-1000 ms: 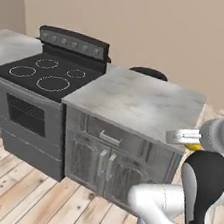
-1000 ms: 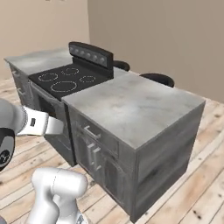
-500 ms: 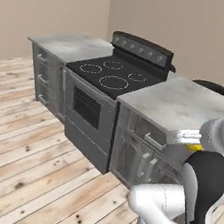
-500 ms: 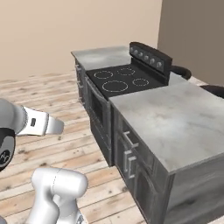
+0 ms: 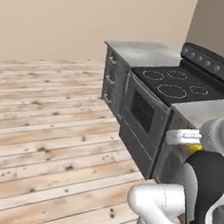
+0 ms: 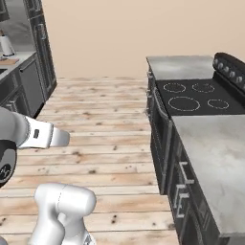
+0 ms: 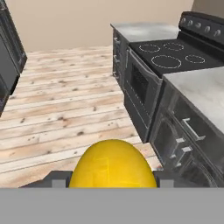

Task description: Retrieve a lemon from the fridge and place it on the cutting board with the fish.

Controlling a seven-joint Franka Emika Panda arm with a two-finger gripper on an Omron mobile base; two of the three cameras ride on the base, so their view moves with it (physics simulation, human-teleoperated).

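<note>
Firmly gripped lemon [image 7: 113, 164], gripper [image 7: 113, 180], stove [image 7: 175, 54] ahead

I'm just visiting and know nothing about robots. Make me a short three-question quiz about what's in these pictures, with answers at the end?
1. True or false: the tool is shut on the lemon.
2. What colour is the lemon? A) green B) yellow C) red
3. Fill in: in the hand view, the black appliance with round burner rings between two grey counter sections is the ____.

Key
1. True: in the hand view the lemon sits between the tool's tips.
2. B.
3. Stove; it also shows in the left base view, flanked by the grey counter.
</note>
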